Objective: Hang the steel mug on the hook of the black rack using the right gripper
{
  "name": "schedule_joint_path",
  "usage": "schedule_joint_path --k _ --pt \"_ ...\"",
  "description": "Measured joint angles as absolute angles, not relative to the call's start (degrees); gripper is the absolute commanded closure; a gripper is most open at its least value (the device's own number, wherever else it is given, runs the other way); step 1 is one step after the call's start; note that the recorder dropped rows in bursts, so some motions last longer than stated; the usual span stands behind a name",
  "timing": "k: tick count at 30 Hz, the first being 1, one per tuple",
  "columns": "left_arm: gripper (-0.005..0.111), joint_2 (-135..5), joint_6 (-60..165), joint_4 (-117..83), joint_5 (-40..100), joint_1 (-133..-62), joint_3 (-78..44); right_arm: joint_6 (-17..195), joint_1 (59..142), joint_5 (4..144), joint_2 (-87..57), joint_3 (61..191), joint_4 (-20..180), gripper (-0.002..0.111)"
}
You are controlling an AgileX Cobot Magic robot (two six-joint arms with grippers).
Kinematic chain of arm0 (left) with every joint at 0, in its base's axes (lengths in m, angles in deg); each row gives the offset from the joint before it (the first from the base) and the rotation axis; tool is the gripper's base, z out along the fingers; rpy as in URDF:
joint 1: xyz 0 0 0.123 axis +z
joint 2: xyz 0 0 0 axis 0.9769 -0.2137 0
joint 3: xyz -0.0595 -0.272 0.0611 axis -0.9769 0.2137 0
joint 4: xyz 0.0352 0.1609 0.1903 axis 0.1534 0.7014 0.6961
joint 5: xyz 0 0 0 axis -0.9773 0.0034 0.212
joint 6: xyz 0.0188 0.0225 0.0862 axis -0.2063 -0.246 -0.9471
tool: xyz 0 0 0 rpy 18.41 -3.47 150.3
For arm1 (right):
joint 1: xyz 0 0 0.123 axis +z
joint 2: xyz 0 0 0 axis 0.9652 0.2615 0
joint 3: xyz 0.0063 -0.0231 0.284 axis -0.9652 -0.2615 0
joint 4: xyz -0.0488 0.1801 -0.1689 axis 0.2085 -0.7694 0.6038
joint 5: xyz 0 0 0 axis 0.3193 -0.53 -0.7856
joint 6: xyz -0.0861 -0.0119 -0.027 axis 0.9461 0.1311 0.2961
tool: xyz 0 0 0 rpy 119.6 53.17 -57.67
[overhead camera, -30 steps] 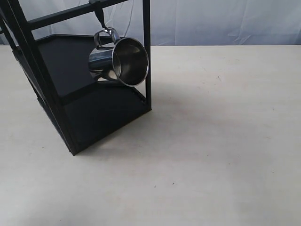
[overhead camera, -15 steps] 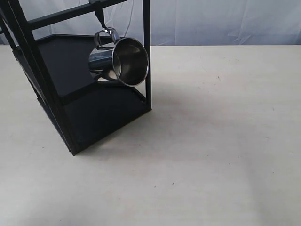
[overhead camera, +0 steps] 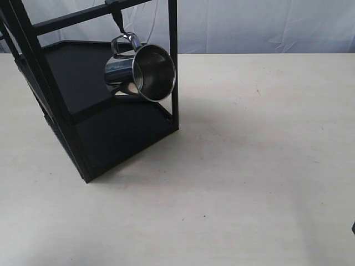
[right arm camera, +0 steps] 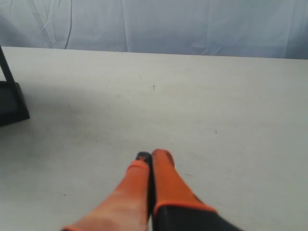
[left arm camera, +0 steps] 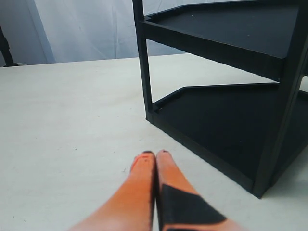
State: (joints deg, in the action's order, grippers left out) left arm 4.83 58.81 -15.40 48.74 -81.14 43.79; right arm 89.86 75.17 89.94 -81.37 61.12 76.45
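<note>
Hanging by its looped handle from the small black hook [overhead camera: 117, 20], the shiny steel mug [overhead camera: 140, 72] is on the tall black metal rack [overhead camera: 66, 105]; task judged complete. Right pincer [right arm camera: 150, 156] clenched, empty, well apart over the pale counter [overhead camera: 260, 166]. Left pincer [left arm camera: 155, 155] clenched near the rack's corner post. Next: stay parked; open room rightward.

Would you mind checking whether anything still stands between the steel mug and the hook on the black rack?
Nothing visible does. The steel mug already hangs by its handle from the hook on the black rack. The right gripper is shut and empty over bare table.
</note>
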Motion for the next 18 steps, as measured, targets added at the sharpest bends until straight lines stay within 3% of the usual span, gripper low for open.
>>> schedule_joint_path --k 18 --pt "0.107 4.8 58.8 -15.4 48.7 -81.1 43.8 89.8 75.2 91.3 -81.4 61.0 76.5 0.109"
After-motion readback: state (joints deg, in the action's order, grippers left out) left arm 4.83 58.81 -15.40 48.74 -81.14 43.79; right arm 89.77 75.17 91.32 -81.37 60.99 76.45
